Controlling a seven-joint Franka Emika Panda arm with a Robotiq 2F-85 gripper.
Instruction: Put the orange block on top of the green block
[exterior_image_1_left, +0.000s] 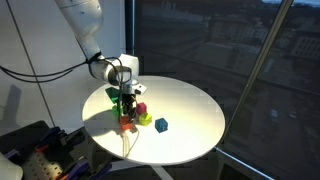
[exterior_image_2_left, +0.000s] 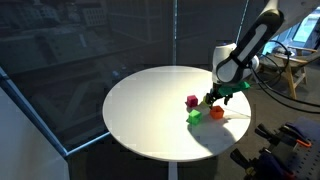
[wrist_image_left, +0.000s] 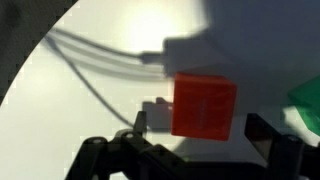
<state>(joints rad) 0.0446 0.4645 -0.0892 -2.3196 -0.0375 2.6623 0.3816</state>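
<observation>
Close to the rim of a round white tabletop (exterior_image_2_left: 140, 110), on the arm's side: the orange block (exterior_image_2_left: 216, 113), resting flat on the surface and free of any grip. Directly above it, the pincer (exterior_image_2_left: 219, 100), pointing down, spread wide, holding nothing. In the wrist view, the orange block (wrist_image_left: 204, 106) sitting in the gap between two dark fingers (wrist_image_left: 275, 140), nearer the right-hand one in that picture, faces roughly square to the frame. Being a cube, no long axis to line up with, only flat sides to match to the pads. Judged from this, a straight descent and a closing of the jaws needed next, perhaps after a small sideways correction.

Near the orange block but apart from it, farther in from the rim: the green block (exterior_image_2_left: 195, 116), top face bare. Just beside the green block, a darker red-magenta cube (exterior_image_2_left: 192, 101); the two not touching. Likely the main hazard: brushing the green neighbour while lowering onto orange. In an exterior view, a dark blue cube (exterior_image_1_left: 161, 125) farther out, well clear of the path. At the right edge of the wrist view, a blurred green patch (wrist_image_left: 308, 100), block or part of the pincer, not clear which. Across the tabletop in that view, pale grey lines (wrist_image_left: 100, 55), cable or shadow, unclear.
</observation>
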